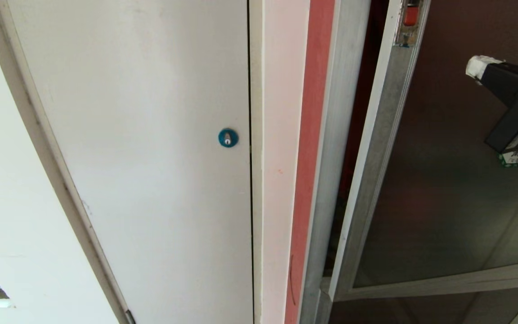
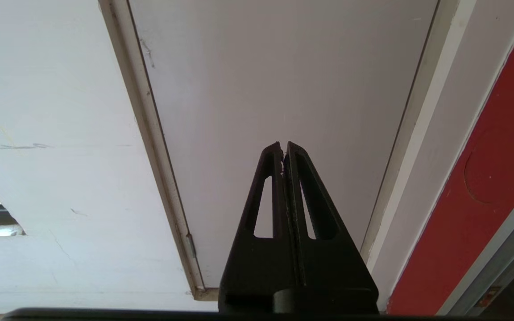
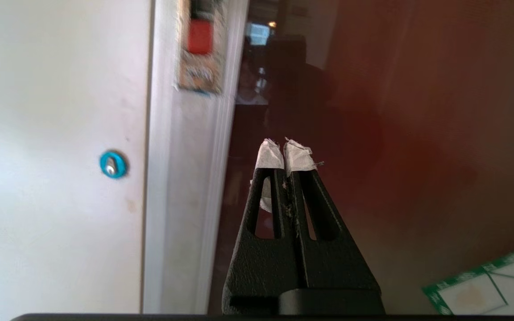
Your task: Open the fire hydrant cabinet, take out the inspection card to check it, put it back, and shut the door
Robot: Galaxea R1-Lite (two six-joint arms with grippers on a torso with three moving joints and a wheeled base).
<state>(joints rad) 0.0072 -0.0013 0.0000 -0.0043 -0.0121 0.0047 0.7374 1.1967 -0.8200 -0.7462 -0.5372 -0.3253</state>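
Head view: dark tinted glass door in silver frame (image 1: 448, 198) ajar.
Right end effector (image 3: 285, 154): taped tips pressed together, empty, before the glass.
Left end effector (image 2: 283, 149): closed, empty, facing plain white panel (image 2: 279, 76).

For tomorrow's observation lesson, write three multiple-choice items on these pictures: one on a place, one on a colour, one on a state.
1. Where is the right gripper?
A. in front of the door's dark glass
B. on the round lock
C. inside the cabinet

2. What colour is the round lock on the white panel?
A. red
B. blue
C. yellow

3. How does the door stand?
A. ajar
B. fully shut
C. removed

Answers: 1 A, its taped tips show against the glass; 2 B, a blue ring; 3 A, a dark gap beside the door's silver frame.
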